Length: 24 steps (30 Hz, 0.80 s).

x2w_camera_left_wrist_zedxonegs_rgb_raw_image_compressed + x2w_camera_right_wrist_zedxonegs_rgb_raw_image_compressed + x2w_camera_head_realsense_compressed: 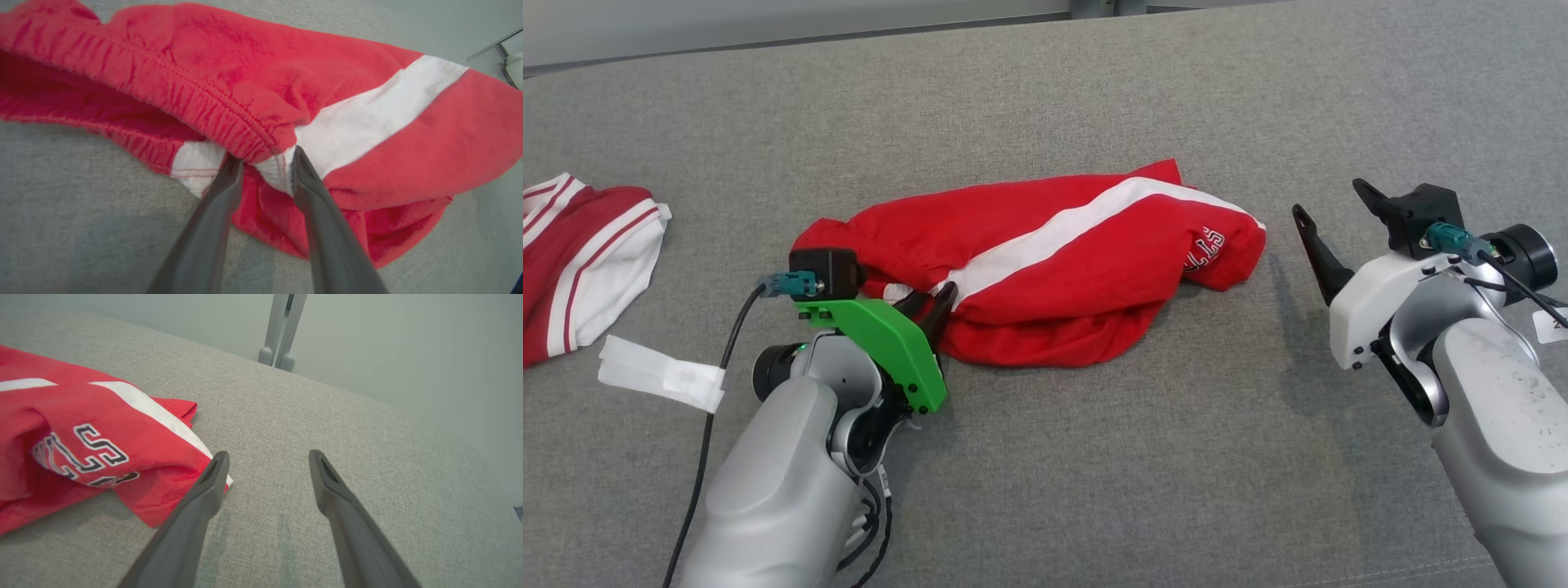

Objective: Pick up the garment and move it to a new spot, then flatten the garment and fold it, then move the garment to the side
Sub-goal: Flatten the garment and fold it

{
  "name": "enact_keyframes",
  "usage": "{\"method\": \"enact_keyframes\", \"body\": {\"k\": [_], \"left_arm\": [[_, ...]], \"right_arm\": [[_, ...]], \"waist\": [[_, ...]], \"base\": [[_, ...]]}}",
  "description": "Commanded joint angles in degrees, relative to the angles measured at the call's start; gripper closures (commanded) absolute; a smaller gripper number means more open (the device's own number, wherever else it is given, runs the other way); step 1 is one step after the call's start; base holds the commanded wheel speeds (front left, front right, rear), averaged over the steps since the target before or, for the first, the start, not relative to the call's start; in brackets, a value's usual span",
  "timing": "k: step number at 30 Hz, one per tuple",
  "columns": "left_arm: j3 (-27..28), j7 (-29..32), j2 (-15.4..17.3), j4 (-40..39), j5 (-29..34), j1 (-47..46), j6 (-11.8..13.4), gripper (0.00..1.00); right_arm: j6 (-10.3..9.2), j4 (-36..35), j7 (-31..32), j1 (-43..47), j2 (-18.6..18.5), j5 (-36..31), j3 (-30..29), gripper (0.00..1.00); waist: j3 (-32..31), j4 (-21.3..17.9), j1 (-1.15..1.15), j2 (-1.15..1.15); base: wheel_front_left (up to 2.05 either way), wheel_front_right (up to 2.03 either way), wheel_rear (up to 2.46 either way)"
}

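Observation:
The garment point(1045, 261) is a pair of red shorts with a white side stripe and dark lettering, lying crumpled in the middle of the grey fabric surface point(1135, 457). My left gripper point(929, 306) reaches in at its near left edge. In the left wrist view the left gripper point(267, 165) is closing on a fold of the elastic waistband of the garment point(286, 81) where the white stripe ends. My right gripper point(1330, 198) hovers open to the right of the shorts, holding nothing. In the right wrist view the right gripper point(269, 454) stands beside the lettered leg of the garment point(81, 449).
A second red and white garment point(580, 253) lies at the far left edge. A white paper strip point(662, 374) sits near my left arm's black cable point(707, 425). The surface's back edge runs along the top, with grey stand legs point(282, 335) behind it.

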Motion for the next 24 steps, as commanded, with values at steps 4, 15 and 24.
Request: {"method": "enact_keyframes", "body": {"k": [4,15,24], "left_arm": [[-0.54,-1.38,-0.10,-0.20,0.52,-1.18,-0.27,0.53],[-0.80,-1.78,1.57,-3.28,0.86,0.57,0.79,1.00],[-1.23,-1.14,1.89,-5.49,0.72,1.61,1.77,1.00]], "right_arm": [[-0.06,0.30,0.30,-0.74,-0.12,-0.09,0.17,0.00],[-0.05,3.64,14.03,-2.58,2.27,6.93,-5.41,0.00],[-0.05,4.48,20.01,-5.14,5.62,6.46,-9.65,0.00]], "waist": [[-0.02,0.19,0.00,0.00],[0.43,1.70,0.00,0.00],[1.49,2.91,0.00,0.00]], "base": [[0.00,0.00,0.00],[0.00,0.00,0.00],[0.00,0.00,0.00]]}}
